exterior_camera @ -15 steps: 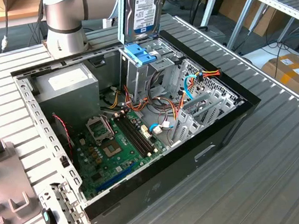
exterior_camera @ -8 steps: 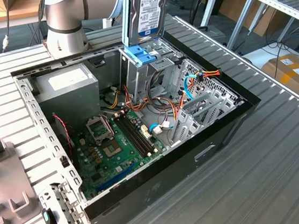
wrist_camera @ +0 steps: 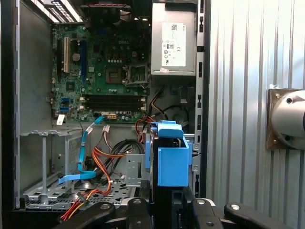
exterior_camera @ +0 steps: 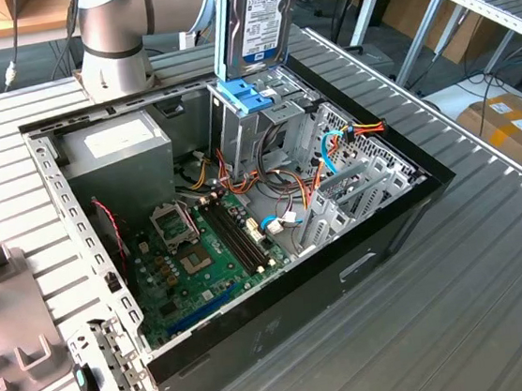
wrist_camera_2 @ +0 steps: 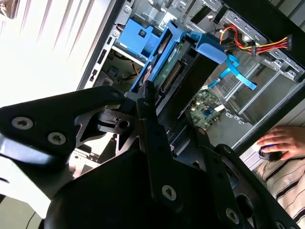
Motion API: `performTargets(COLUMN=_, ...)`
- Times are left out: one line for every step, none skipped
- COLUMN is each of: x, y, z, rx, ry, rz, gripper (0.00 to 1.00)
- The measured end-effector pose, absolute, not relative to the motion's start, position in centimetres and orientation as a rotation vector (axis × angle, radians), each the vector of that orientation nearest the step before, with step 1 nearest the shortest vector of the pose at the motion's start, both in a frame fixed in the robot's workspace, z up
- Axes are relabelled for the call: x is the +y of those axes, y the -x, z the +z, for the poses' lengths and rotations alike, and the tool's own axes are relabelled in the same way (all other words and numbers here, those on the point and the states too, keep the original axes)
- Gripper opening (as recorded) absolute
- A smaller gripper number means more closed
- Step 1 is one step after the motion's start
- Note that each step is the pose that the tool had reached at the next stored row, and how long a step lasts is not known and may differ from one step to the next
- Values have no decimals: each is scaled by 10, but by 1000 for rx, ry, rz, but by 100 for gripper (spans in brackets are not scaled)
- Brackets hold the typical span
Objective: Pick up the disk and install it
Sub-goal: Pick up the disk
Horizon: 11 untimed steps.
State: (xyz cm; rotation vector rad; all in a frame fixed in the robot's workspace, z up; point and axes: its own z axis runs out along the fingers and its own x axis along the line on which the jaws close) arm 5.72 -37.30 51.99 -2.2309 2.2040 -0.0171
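Observation:
The disk (exterior_camera: 265, 20), silver-grey with a white label and a blue band, hangs on edge over the drive cage (exterior_camera: 276, 123) at the back of the open computer case (exterior_camera: 282, 297). Its lower end, with the blue rails, sits right at the cage top. In the second wrist view my gripper (wrist_camera_2: 167, 112) is shut on the disk (wrist_camera_2: 169, 71), whose green circuit side faces the camera, with black fingers (wrist_camera_2: 148, 98) against its sides. In the first wrist view the gripper (wrist_camera: 167, 210) clamps the disk (wrist_camera: 171, 164), seen end-on with its blue rail toward the case interior.
Inside the case lie the green motherboard (exterior_camera: 201, 249), a grey power-supply box (exterior_camera: 120, 155), and orange, red and blue cables (exterior_camera: 331, 150). The arm's base (exterior_camera: 116, 42) stands behind the case. Grey fixtures (exterior_camera: 11, 318) lie at the exterior view's left. A person's hand (wrist_camera_2: 279, 140) rests on a mouse.

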Motion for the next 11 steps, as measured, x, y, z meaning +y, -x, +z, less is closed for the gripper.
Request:
performTargets(x=-373, y=-57, z=520, rx=2204, ry=2231, rz=-17, gripper=35)
performTargets(x=-373, y=-57, z=520, rx=2204, ry=2231, rz=-17, gripper=35)
performTargets(x=-373, y=-57, z=520, rx=2204, ry=2231, rz=-17, gripper=35)
performTargets(x=-373, y=-57, z=520, rx=2204, ry=2231, rz=-17, gripper=35)
performTargets(x=-373, y=-57, z=520, rx=2204, ry=2231, rz=-17, gripper=35)
performTargets(x=-373, y=-57, z=520, rx=2204, ry=2231, rz=-17, gripper=35)
performTargets(x=-373, y=-57, z=520, rx=2204, ry=2231, rz=-17, gripper=35)
performTargets(x=-373, y=-57, z=520, rx=2204, ry=2231, rz=-17, gripper=35)
performTargets(x=-373, y=-57, z=520, rx=2204, ry=2231, rz=-17, gripper=35)
performTargets(x=-374, y=-57, z=520, rx=2204, ry=2231, rz=-17, gripper=35)
performTargets(x=-375, y=-57, z=520, rx=2204, ry=2231, rz=-17, gripper=35)
